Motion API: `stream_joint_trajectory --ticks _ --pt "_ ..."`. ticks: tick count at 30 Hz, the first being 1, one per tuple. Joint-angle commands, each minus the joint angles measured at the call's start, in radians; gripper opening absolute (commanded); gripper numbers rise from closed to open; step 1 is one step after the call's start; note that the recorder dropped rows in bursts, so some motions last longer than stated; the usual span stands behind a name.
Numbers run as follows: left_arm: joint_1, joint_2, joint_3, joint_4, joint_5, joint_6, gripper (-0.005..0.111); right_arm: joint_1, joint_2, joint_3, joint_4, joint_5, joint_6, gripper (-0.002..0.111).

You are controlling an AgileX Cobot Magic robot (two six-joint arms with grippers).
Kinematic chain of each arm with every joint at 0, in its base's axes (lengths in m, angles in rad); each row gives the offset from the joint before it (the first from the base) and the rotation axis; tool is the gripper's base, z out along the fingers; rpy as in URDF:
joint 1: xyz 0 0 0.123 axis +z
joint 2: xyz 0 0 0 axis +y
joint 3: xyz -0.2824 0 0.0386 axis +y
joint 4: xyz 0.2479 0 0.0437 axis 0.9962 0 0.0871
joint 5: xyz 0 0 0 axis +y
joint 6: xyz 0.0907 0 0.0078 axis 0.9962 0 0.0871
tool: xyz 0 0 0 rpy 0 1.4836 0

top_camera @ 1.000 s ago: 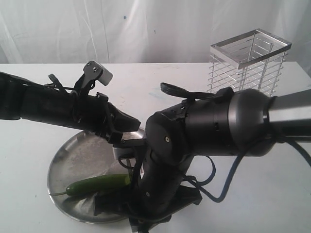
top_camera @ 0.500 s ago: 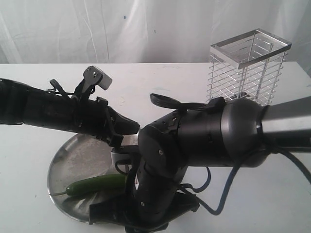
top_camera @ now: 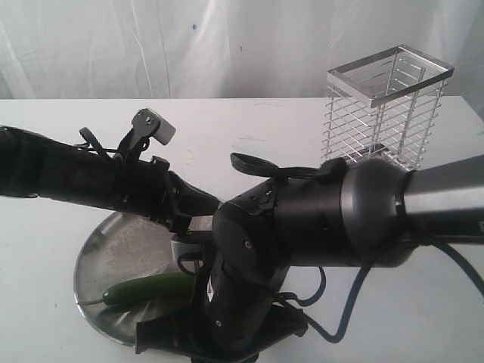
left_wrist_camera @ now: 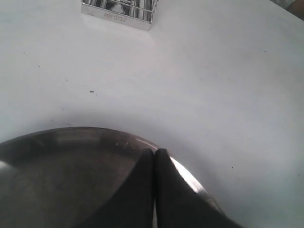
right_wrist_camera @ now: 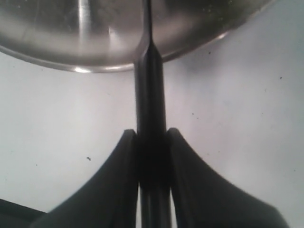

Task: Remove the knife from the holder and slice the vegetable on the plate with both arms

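The right claw (right_wrist_camera: 151, 135) pinches the black handle of the knife (right_wrist_camera: 150, 95). Its blade points straight forward over the rim of the plate (right_wrist_camera: 95, 66). The left claw (left_wrist_camera: 154, 159) is pressed together above the plate. The vegetable (top_camera: 151, 287) lies across the plate, partly behind the right arm (top_camera: 302, 227). The holder (top_camera: 386, 106) stands well apart.

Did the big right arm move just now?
Yes. The right arm slid left and lower in the exterior view, away from the holder and farther across the plate.
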Motion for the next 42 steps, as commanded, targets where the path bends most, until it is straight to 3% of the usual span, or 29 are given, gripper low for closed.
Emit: stream_joint_trajectory --ticks 1,38,42 --pt "-0.003 0.027 0.010 0.045 -0.016 0.021 0.000 0.006 -0.015 -0.011 -0.015 -0.051 -0.007 0.000" --pt "-0.003 0.033 0.010 0.058 -0.039 0.021 0.000 0.027 -0.015 -0.011 -0.021 -0.182 -0.012 0.000" --pt "-0.003 0.033 0.010 0.058 -0.039 0.011 0.000 0.027 -0.015 -0.011 -0.123 -0.216 0.085 0.000"
